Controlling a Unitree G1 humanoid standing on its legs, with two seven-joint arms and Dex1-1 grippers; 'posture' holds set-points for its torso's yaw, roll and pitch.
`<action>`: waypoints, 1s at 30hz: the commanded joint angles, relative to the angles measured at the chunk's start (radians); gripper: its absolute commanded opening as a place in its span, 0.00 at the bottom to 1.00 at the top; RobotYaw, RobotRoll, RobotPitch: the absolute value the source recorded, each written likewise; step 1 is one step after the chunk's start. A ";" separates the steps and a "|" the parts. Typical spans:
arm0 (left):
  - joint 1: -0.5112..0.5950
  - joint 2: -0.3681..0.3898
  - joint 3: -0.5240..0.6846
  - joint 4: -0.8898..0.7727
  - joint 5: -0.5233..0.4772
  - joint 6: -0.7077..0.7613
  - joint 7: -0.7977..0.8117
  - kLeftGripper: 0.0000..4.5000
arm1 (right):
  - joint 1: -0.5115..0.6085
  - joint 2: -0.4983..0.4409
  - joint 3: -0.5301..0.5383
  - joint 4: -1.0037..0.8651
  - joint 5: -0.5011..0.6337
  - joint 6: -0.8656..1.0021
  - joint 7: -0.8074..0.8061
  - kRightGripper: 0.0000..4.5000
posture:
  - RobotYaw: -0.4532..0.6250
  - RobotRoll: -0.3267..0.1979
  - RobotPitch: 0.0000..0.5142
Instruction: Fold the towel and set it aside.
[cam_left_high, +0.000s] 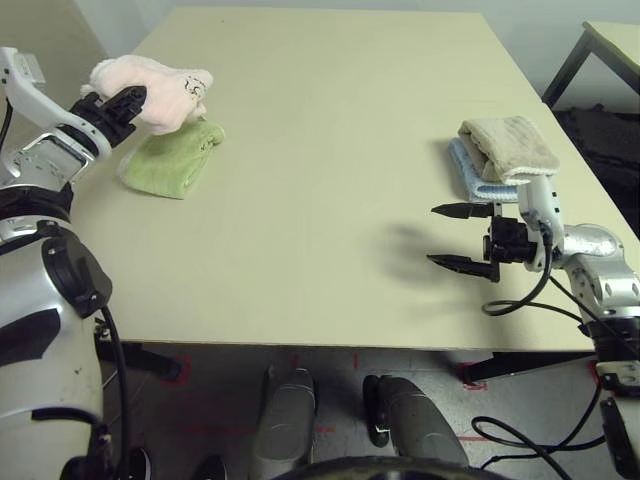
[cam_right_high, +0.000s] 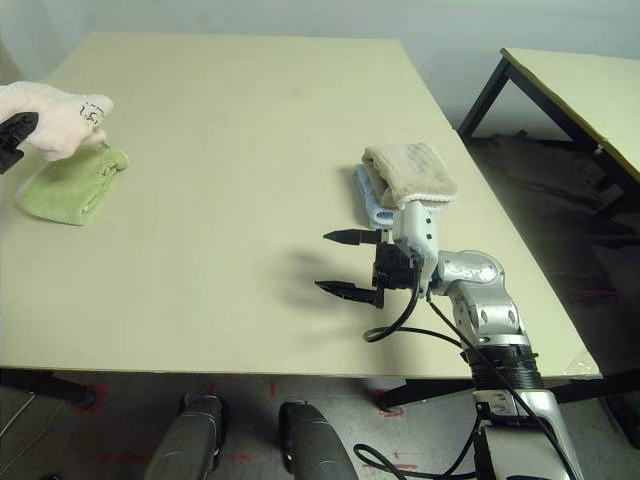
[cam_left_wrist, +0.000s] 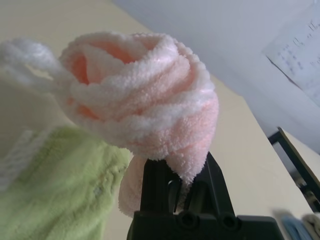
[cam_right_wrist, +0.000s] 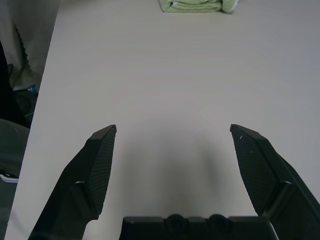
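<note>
We see the towel (cam_left_high: 160, 88) bunched and clenched in the left gripper (cam_left_high: 125, 108), just above the green cloth (cam_left_high: 172, 157). Well right of that cloth, the right gripper (cam_left_high: 460, 238) hangs released beside the folded towels (cam_left_high: 500, 152).

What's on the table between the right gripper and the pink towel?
Bare tabletop in the left eye view. The right gripper is open; the towel is bunched in the left gripper, over the green cloth.
</note>
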 joint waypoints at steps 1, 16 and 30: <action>-0.012 0.010 0.014 0.023 0.016 -0.023 0.006 0.00 | 0.013 -0.010 -0.008 -0.015 0.008 0.012 -0.003 1.00 | 0.49 0.62 0.29; 0.239 0.012 -0.004 0.035 0.073 0.009 0.003 0.19 | 0.025 -0.015 -0.011 -0.039 0.016 0.035 -0.020 1.00 | 0.49 0.62 0.30; 0.218 0.072 0.007 0.019 0.084 0.061 -0.001 1.00 | 0.010 -0.004 -0.002 -0.024 0.014 0.040 -0.019 1.00 | 0.49 0.62 0.29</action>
